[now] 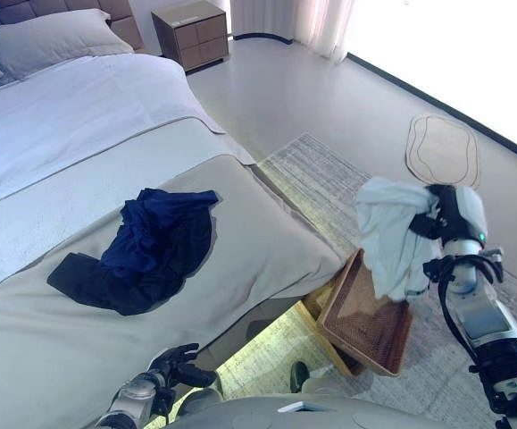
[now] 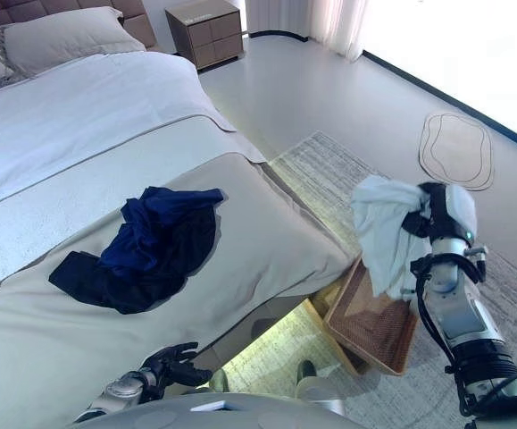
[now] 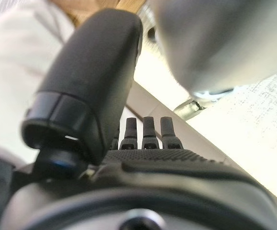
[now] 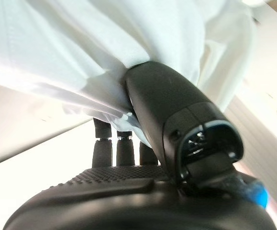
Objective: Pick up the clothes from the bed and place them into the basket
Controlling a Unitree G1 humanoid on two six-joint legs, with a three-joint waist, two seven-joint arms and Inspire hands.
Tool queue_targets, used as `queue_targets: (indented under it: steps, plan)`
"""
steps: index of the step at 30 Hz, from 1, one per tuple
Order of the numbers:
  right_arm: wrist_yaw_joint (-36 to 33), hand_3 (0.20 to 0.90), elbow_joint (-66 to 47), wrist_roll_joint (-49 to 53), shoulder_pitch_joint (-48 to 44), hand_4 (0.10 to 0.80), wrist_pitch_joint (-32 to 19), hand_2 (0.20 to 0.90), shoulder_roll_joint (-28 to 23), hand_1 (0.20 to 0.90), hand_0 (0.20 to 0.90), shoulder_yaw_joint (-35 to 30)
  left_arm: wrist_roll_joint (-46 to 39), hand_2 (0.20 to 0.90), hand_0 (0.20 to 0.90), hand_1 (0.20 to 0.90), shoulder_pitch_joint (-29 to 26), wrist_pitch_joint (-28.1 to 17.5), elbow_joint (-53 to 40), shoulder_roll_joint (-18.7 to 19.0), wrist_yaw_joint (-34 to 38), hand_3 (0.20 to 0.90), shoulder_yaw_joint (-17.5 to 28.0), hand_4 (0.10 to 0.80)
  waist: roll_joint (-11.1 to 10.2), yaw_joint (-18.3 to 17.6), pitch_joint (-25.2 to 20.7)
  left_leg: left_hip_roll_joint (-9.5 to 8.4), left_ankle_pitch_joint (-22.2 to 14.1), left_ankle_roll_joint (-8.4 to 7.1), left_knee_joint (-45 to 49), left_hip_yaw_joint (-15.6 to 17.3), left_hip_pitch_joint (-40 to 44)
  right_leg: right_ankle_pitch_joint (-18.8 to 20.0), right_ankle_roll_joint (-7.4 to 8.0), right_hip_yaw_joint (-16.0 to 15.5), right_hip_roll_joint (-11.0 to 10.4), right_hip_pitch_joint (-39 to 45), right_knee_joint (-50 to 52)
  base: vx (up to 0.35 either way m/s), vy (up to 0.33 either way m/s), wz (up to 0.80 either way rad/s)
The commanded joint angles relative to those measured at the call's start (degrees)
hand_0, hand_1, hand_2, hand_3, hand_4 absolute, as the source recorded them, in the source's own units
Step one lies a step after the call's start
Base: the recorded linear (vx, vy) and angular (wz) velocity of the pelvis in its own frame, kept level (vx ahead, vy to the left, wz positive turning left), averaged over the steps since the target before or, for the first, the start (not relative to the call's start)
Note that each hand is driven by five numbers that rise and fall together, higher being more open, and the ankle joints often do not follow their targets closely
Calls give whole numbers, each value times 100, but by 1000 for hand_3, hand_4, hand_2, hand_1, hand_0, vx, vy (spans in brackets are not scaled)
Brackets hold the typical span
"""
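Right hand [image 1: 444, 217] fingers curled round white garment [image 1: 392, 234], hanging over basket [image 1: 365, 315] on floor beside bed [image 1: 267, 241]. Lower cloth well inside rim before letting go. Dark clothes [image 1: 142, 250] remain on bed. Left hand [image 1: 173, 368] low, fingers relaxed, empty.

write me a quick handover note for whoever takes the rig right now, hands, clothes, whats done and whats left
Right hand: shut on a white garment, held up in the air above the wicker basket, which stands on the rug beside the bed.
Left hand: low by the foot of the bed, fingers relaxed, holding nothing.
Done: the white garment is off the bed, not yet in the basket.
Left: lower and release the white garment into the basket, then fetch the dark blue clothes, lying crumpled on the bed cover.
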Motion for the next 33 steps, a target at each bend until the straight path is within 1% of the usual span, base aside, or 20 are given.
queue_targets:
  steps: [1,4,6,7,8,9,12,14,15,18,21,23,24,25,27,28,29,30,31,33]
  plan:
    - [-433,200,4,-365,-1342,100,-115,300,-268,300,300,-96,-165,900,900,900,-355,-121,-87,222,33,900,-312,800,237,218,431,-339,-509,159,558,-422,-648,-968,-379,-491,-6,-693,1541,-260,-61,1]
    - [-566,200,676,-451,-1901,100,159,300,-449,300,300,229,-552,900,900,900,-797,-333,-204,238,141,900,-501,800,453,194,964,-408,-506,135,1066,-465,-1273,-1137,-456,-459,-195,-1312,2143,-317,-39,-4]
    - [-708,200,1090,-435,-2153,100,256,300,-519,300,300,417,-761,900,900,900,-983,-400,-358,275,207,900,-532,800,592,193,1226,-418,-577,185,1514,-422,-1684,-1262,-528,-390,-311,-1779,2679,-208,-67,0]
    - [-791,200,1307,-422,-2218,100,255,300,-535,300,300,474,-854,900,900,900,-1005,-445,-426,294,233,900,-546,800,629,196,1333,-467,-734,171,1733,-455,-1773,-1458,-522,-300,-368,-1893,2942,-90,-108,8]
    - [-856,436,1609,-325,-2355,336,317,502,-538,502,502,566,-936,900,900,900,-1040,-436,-518,316,274,900,-534,800,708,207,1450,-498,-803,195,2001,-446,-2001,-1546,-567,-249,-429,-2106,3214,-51,-118,4]
    - [-890,900,1866,-361,-2466,800,367,900,-534,900,900,605,-977,900,900,900,-1065,-417,-562,338,298,900,-525,800,779,220,1533,-527,-839,208,2172,-449,-2158,-1620,-606,-222,-462,-2263,3424,-99,-101,3]
    - [-868,900,2649,-339,-2867,800,677,900,-580,900,900,858,-1082,900,900,900,-1090,-400,-626,413,289,900,-461,800,984,285,1710,-611,-836,218,2451,-499,-2535,-1752,-699,-158,-496,-2647,3817,-69,-77,1]
    - [-626,900,3357,-482,-3190,800,987,900,-677,900,900,1019,-1162,900,900,900,-1084,-388,-673,517,196,900,-398,800,1157,331,1799,-677,-805,222,2595,-517,-2758,-1863,-777,-112,-511,-2929,4100,-24,-30,-7]
    - [-475,900,3555,-603,-3273,800,1215,900,-705,900,900,1081,-1189,900,900,900,-1068,-396,-690,540,160,900,-376,800,1198,343,1823,-689,-796,221,2632,-514,-2824,-1899,-802,-97,-509,-3006,4179,-18,-4,4]
    - [-205,900,4479,-646,-3425,800,1608,900,-858,900,900,1248,-1268,900,900,900,-987,-331,-882,645,0,900,-299,800,1341,423,1899,-707,-733,211,2725,-521,-2985,-1983,-909,-114,-494,-3099,4339,33,17,5]
    - [-451,900,4405,-334,-3284,800,1620,900,-1018,900,900,1001,-1205,900,900,900,-809,-311,-1053,620,-101,900,-272,800,1372,434,1940,-682,-738,174,2765,-495,-2932,-1984,-951,-140,-494,-2948,4290,102,54,6]
    - [-747,900,4136,-143,-3180,800,1477,900,-1131,900,900,818,-1172,900,900,900,-683,-303,-1146,604,-139,900,-249,800,1349,425,1950,-647,-732,154,2713,-464,-2845,-1937,-943,-160,-479,-2813,4169,124,104,5]
    - [-1046,900,3727,-80,-3076,800,1372,900,-1243,900,900,678,-1176,900,900,900,-562,-312,-1225,598,-147,900,-222,800,1300,405,1947,-618,-725,139,2635,-446,-2754,-1892,-926,-174,-455,-2697,4040,80,94,3]
    - [-1080,900,3675,-65,-3048,800,1372,900,-1252,900,900,653,-1178,900,900,900,-548,-310,-1235,600,-150,900,-224,800,1297,405,1947,-614,-723,137,2624,-446,-2738,-1886,-924,-177,-450,-2678,4021,96,133,4]
    - [-1575,900,2681,-165,-2830,800,1209,900,-1354,900,900,335,-1217,900,900,900,-379,-298,-1326,593,-145,900,-154,800,1171,366,1918,-561,-717,126,2436,-417,-2541,-1790,-866,-177,-397,-2478,3747,130,176,1]
    - [-1765,900,1631,-473,-2599,800,1136,900,-1366,900,900,-3,-1260,900,900,900,-256,-304,-1356,540,-119,900,-55,800,1051,319,1859,-526,-705,121,2206,-409,-2336,-1703,-785,-171,-355,-2297,3478,146,196,0]
    - [-1774,900,1270,-616,-2510,800,1135,900,-1349,900,900,-114,-1270,900,900,900,-233,-303,-1356,529,-124,900,-22,800,1018,309,1846,-521,-703,124,2149,-410,-2280,-1680,-765,-170,-346,-2247,3411,135,218,2]
    - [-1823,900,759,-849,-2336,800,949,900,-1292,900,900,-306,-1302,900,900,900,-202,-300,-1347,512,-142,900,42,800,960,298,1815,-506,-692,131,2043,-410,-2186,-1625,-726,-169,-325,-2163,3283,37,230,-5]
    - [-1605,900,-317,-1265,-2169,800,995,900,-1197,900,900,-512,-1305,900,900,900,-162,-258,-1319,442,-142,900,188,800,879,279,1740,-470,-561,178,1869,-369,-2101,-1413,-699,-220,-292,-2098,3057,42,260,-6]
    - [-1452,900,-999,-1737,-2025,800,600,900,-1072,900,900,-597,-1301,900,900,900,-113,-224,-1257,358,-131,900,309,800,750,297,1628,-474,-575,193,1751,-385,-1949,-1350,-622,-237,-300,-1960,2891,75,244,-10]
